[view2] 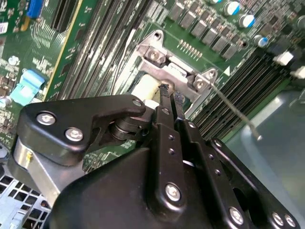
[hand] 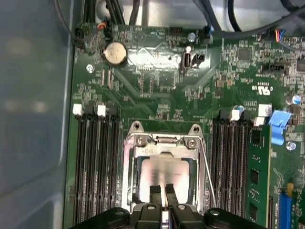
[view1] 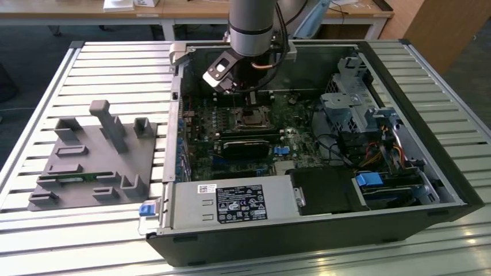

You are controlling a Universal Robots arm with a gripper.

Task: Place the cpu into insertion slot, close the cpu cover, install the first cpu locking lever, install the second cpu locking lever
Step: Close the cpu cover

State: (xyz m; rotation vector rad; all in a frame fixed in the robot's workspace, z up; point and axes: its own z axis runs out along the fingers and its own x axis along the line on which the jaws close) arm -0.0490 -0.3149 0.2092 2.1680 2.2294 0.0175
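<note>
1. While my gripper [hand: 162,191] hangs over the green motherboard [hand: 157,90], its fingers [hand: 155,193] stand narrow, almost together, with nothing visible between them.
2. The cpu [hand: 164,169] lies flat in the insertion slot [view1: 251,119], just beneath my fingertips.
3. The cpu cover [hand: 164,140] frames it; a wire lever [hand: 208,174] runs beside.

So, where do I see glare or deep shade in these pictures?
In the first wrist view, a pale glare lies on the cpu top, near the gripper; in the second wrist view, the gripper looks dark against the lit motherboard; in the exterior view, the table slats reflect bright light, and the computer case is dim inside.
</note>
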